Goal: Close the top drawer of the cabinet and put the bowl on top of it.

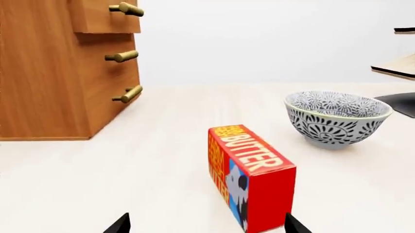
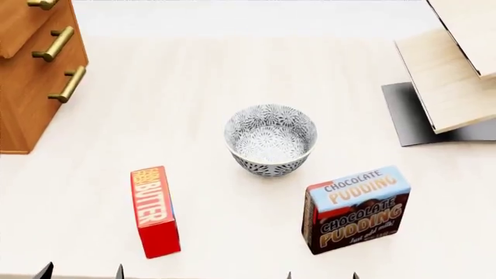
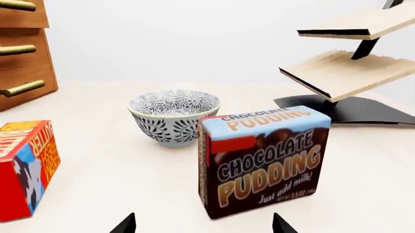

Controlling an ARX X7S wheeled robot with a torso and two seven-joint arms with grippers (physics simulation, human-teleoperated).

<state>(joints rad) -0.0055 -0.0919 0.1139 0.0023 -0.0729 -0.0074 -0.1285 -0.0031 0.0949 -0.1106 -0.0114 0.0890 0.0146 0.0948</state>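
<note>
The patterned white bowl [image 2: 270,139] [image 1: 337,119] [image 3: 174,116] stands upright and empty on the pale table, midway across it. The orange-brown cabinet [image 2: 23,99] [image 1: 52,73] [image 3: 23,68] stands at the far left. Its top drawer [image 1: 104,17] [image 2: 23,17] sticks out past the drawer fronts below it. My left gripper [image 2: 81,273] [image 1: 207,227] is open at the near edge, just short of the butter box. My right gripper [image 2: 322,276] [image 3: 203,227] is open too, just short of the pudding box. Neither holds anything.
A red butter box [image 2: 155,212] stands near left of the bowl. A chocolate pudding box [image 2: 356,209] stands near right of it. A pale wood shelf [image 2: 457,75] on a dark grey base [image 2: 410,116] fills the far right.
</note>
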